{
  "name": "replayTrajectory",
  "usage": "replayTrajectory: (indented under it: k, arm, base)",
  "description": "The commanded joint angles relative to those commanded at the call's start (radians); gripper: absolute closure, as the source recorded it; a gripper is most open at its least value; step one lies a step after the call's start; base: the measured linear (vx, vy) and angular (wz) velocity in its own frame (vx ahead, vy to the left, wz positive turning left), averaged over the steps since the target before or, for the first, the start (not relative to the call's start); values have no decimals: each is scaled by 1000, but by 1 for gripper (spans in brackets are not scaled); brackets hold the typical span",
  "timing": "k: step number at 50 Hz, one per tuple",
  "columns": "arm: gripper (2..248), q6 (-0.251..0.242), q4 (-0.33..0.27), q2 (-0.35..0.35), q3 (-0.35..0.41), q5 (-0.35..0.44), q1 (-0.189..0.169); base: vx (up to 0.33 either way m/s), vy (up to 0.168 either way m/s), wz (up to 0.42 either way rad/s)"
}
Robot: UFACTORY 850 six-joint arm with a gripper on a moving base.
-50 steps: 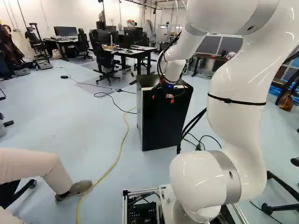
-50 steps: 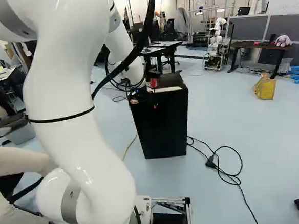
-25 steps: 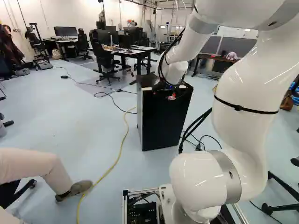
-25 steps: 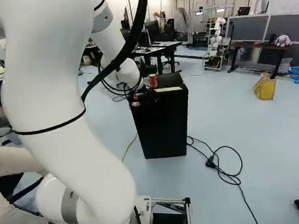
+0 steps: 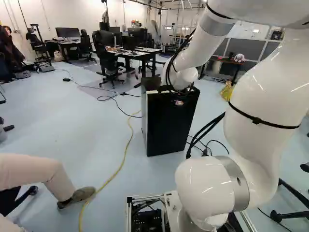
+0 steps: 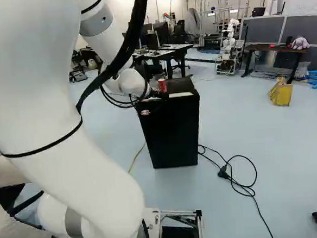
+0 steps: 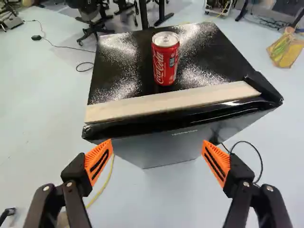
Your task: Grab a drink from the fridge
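Evidently the white arm (image 5: 263, 96) is folded forward to bring the gripper (image 7: 157, 145) to the front side of the black fridge (image 6: 173, 137), a good stance for either the door or the top. Fingers stand wide apart, orange pads (image 7: 99, 161) facing each other with nothing between them; the width presumably leaves room to straddle a round body. Fridge upright on the floor, door apparently shut; whether drinks sit inside, cannot tell. The one drink in sight, a red can (image 7: 165, 58), stands on the fridge's dark top, just behind a pale strip (image 7: 171, 101) laid along the front edge. Strip's purpose uncertain, perhaps a filler behind the door's upper edge. Can probably set there for easy reach, clear of the door. Its look: red wall with white lettering, silvery lid uppermost, straight and upright, no dent seen on the near side; lid looks closed. Top beneath it glossy, mottled with pale glare. Likely step in hand: lining up before the approach. Next move, if this can is the target, calls for going forward over the strip and lowering the fingers to either side of it. Risks: a fingertip catching the strip, or nudging the can, which may slide on that smooth top.
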Motion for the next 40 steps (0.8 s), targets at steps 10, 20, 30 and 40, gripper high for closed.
replayTrajectory:
  k: [10, 20, 30, 40]
  arm:
    - [3, 0, -38, -14, 11, 105, 0]
    - [3, 0, -75, -38, 10, 210, 0]
    - [3, 0, -109, -62, 8, 305, 0]
    - [3, 0, -119, -86, 7, 375, -1]
  base:
    - [0, 0, 0]
    - [0, 0, 0]
    - [0, 0, 0]
    - [0, 0, 0]
